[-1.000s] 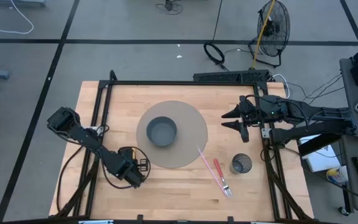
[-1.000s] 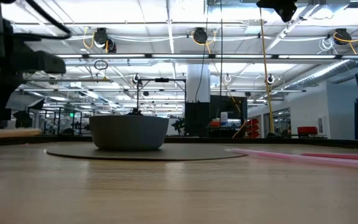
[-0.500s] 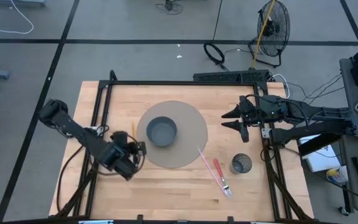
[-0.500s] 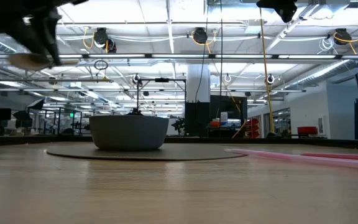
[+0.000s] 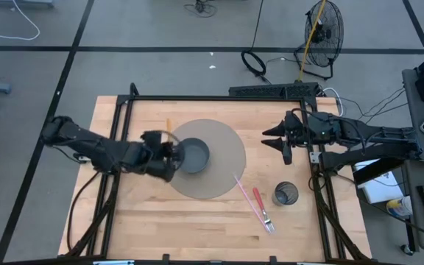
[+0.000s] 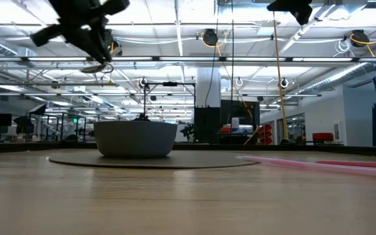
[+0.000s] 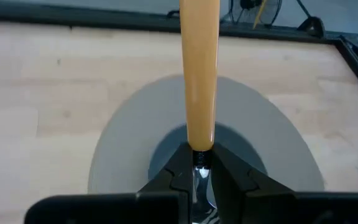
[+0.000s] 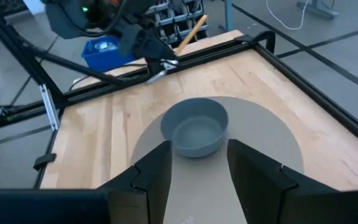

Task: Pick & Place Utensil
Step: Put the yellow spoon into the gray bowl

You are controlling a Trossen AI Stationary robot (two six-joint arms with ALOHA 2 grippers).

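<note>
My left gripper (image 5: pixel 172 152) hangs above the table beside the left rim of the grey bowl (image 5: pixel 191 155) and is shut on a utensil with a tan handle (image 7: pixel 199 74) and a metal end. The low view shows that gripper (image 6: pixel 91 40) high over the bowl (image 6: pixel 136 139). The bowl stands on a round grey mat (image 5: pixel 223 173). My right gripper (image 5: pixel 274 140) waits open above the table's far right, nothing between its fingers (image 8: pixel 151 171). My left gripper pinches the utensil between its two fingers where the tan handle meets the metal neck (image 7: pixel 199 160). It slants down from the table's left. The handle (image 8: pixel 190 29) sticks out toward the far edge, the metal end (image 6: pixel 94 67) hangs below, all lifted clear.
A pink stick and a red-handled fork (image 5: pixel 260 206) lie on the wood near the right front, beside a dark mesh cup (image 5: pixel 285 194). A black frame rail (image 5: pixel 219 98) runs round the table top.
My left gripper has risen from the near left of the table and swung toward the far edge and the bowl, turning as it went. It has stayed shut on the utensil, which is carried clear of the table.
</note>
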